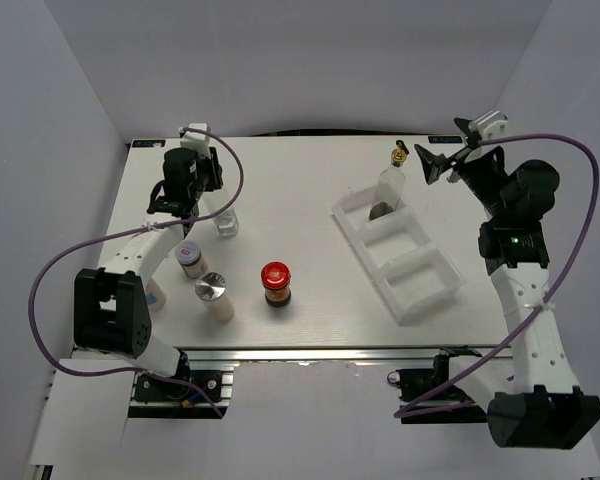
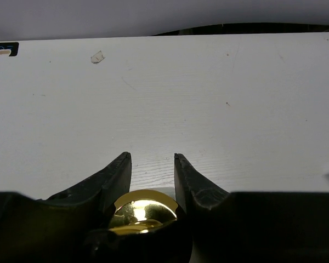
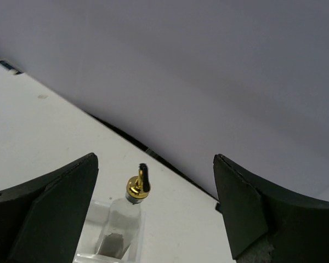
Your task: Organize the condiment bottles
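near the far-left table [image 1: 300, 180] edge, left gripper [image 2: 152, 159] clamps a cruet [image 2: 142, 211]; right gripper [image 3: 154, 159] gapes.

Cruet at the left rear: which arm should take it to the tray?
Left. The left gripper is shut on that cruet at its gold top. The right gripper hangs open near the other cruet, which stands in the far compartment of the tray, across the table.
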Motion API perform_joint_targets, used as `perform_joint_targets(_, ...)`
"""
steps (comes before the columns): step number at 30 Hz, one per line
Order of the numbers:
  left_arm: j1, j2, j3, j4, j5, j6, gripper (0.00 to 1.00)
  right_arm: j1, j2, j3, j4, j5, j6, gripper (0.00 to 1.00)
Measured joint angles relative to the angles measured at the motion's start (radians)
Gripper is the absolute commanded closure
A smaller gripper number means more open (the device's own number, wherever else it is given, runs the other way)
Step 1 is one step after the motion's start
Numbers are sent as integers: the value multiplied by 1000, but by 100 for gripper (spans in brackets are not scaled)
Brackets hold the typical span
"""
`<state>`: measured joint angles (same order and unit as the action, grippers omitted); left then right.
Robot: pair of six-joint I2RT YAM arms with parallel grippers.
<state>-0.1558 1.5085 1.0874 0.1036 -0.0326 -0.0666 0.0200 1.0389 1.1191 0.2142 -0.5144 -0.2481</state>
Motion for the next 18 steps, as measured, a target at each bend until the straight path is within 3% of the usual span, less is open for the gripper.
perform_joint_targets(1,-5,1,3,-5,-1,4,100,0,-26,-11,3,34,6,11)
perform_joint_targets(9,-64,10,112,-116,6,50,100,0,-124,-47,32,330,40,11)
perform_joint_targets(18,-273,55,386,-132,132,38,100,-5,-132,-66,10,653,68,11)
